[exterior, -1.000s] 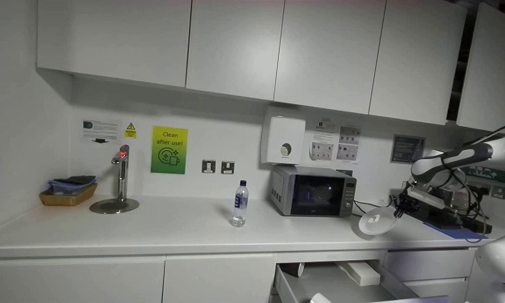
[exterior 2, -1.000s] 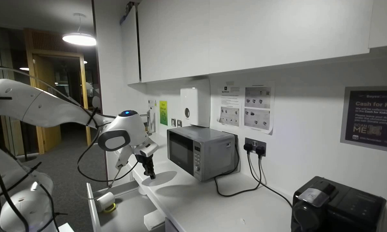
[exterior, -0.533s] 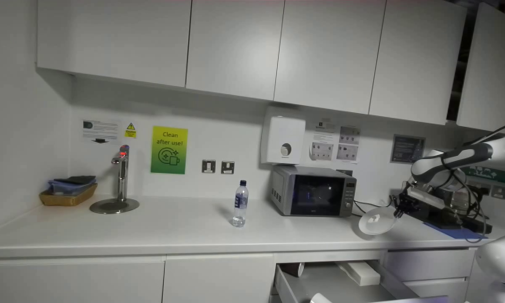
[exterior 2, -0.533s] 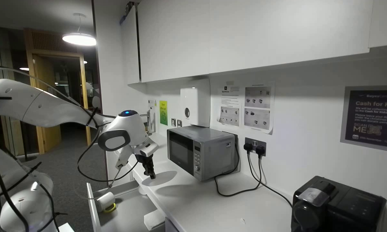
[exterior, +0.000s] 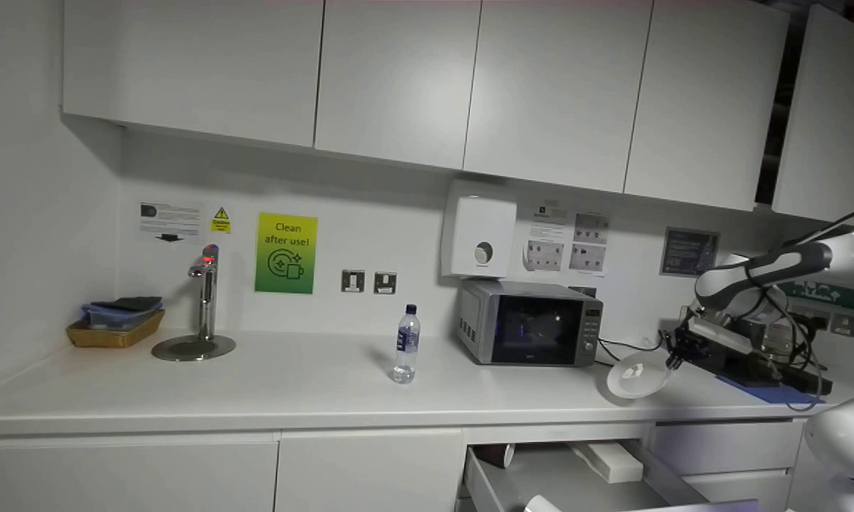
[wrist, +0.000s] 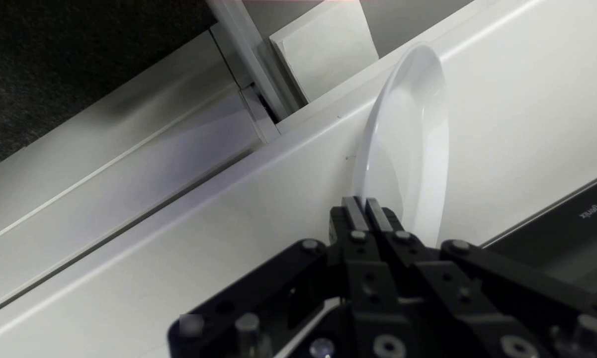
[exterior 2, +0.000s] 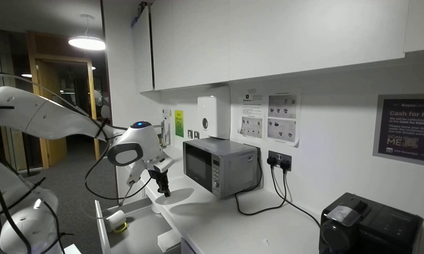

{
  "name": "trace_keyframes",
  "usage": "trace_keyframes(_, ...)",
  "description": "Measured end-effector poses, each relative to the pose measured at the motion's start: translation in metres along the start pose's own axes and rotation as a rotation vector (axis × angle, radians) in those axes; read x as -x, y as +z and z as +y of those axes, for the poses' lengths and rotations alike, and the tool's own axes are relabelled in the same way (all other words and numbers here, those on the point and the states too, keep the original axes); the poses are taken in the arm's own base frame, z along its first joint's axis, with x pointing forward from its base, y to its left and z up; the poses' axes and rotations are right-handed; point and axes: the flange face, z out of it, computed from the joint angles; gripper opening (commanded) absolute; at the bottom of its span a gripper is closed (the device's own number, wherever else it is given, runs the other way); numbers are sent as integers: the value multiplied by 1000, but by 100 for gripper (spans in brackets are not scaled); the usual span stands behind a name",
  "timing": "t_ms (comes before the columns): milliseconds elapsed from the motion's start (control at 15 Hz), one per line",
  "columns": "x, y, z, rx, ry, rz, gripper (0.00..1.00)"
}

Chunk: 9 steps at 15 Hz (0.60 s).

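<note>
The gripper (wrist: 361,202) is clamped on one plate (wrist: 407,139). One bottle (exterior: 407,348) and one microwave (exterior: 530,323) stand on the counter (exterior: 291,384). One drawer (exterior: 540,478) juts out.

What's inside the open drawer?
A white mug with a yellow handle, a white boxlike item and, partly showing, a dark cup. The countertop covers the back of the drawer; anything there is hidden.

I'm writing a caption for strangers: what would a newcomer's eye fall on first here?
Likely the tilted white plate, its rim pinched by the tool over the counter. Then the open drawer below. In an exterior view, a water bottle stands left of the microwave.
</note>
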Motion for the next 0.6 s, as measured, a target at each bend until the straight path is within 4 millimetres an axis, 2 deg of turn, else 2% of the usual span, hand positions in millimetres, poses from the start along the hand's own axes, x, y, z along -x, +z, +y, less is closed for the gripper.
trace_keyframes(333, -13, -3, 11, -4, 47, 23, 1)
trace_keyframes(600, -25, -9, 28, -9, 121, 64, 1)
